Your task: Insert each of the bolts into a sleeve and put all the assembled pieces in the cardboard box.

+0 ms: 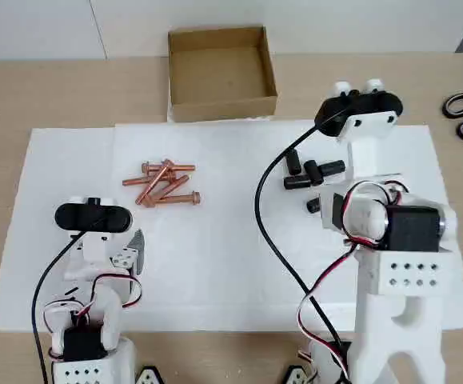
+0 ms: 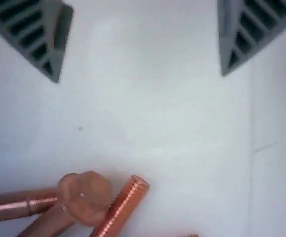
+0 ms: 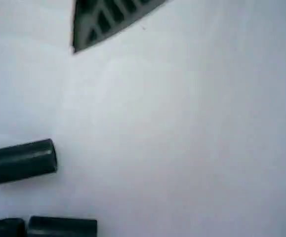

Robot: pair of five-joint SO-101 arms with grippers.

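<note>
The copper-coloured threaded bolts lie in a crossed heap on the white foam sheet, so the likeliest slip is a grasp that catches two at once or knocks the neighbours, sending them rolling. The left hand hangs just short of that heap with its jaws spread wide and nothing between them; it will need to settle on a single shank that lies free of the rest. The short black cylindrical sleeves sit clustered near the right arm, well apart from the bolts, and being round they could roll away from a glancing touch. Whether the right hand is open or closed I cannot tell. A bolt meeting a sleeve off-axis would probably jam or push it away. The open brown cardboard box stands at the sheet's far edge on the table, holding nothing, so no assembled piece is delivered yet.
</note>
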